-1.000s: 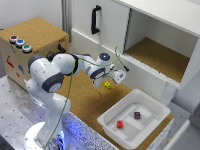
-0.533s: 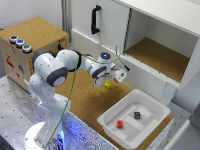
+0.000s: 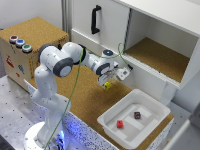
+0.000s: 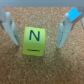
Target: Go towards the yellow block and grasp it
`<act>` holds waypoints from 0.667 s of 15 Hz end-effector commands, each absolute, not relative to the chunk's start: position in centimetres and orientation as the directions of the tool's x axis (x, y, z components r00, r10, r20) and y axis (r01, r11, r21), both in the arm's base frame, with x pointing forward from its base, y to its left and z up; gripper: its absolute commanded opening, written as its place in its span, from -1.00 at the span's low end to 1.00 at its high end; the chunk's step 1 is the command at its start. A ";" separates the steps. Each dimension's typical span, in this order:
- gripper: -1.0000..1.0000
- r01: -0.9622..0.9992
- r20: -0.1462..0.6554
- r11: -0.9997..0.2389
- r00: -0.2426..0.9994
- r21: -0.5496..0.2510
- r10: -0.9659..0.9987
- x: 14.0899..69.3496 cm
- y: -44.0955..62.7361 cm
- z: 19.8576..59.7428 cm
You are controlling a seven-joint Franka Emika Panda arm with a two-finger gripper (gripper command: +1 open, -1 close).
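Observation:
The yellow block (image 3: 107, 85) is a small bright cube on the cork surface, just beyond the white tray in the exterior view. My gripper (image 3: 106, 80) hangs directly over it, pointing down. In the wrist view the yellow block (image 4: 34, 41) carries a dark letter N and lies between the two fingers (image 4: 64, 29). My gripper (image 4: 35, 44) is open, with a gap of cork showing on each side of the block, wider on one side than on the other.
A white tray (image 3: 155, 107) at the exterior view's lower right holds a red cube (image 3: 120, 124) and a dark cube (image 3: 137, 115). Behind stands a white cabinet with a black handle (image 3: 94, 19) and an open shelf. A wooden box (image 3: 35, 37) with buttons sits at the left.
The arm has swung toward the exterior view's right and the gripper has come down over the yellow block. The block itself has not moved.

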State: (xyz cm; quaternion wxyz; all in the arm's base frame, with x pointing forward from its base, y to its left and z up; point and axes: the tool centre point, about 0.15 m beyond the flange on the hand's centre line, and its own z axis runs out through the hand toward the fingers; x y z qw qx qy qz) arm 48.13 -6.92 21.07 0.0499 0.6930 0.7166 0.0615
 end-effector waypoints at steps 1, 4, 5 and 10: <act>-1.00 0.995 0.092 0.046 -0.053 0.083 0.994 48.5 -9.0 21.1; -1.00 0.996 0.098 0.046 -0.054 0.076 0.994 47.5 -9.0 22.1; -1.00 0.996 0.110 0.044 -0.052 0.075 0.993 47.3 -8.7 22.9; -1.00 0.985 0.135 -0.163 0.169 -0.060 0.976 44.6 -8.0 26.4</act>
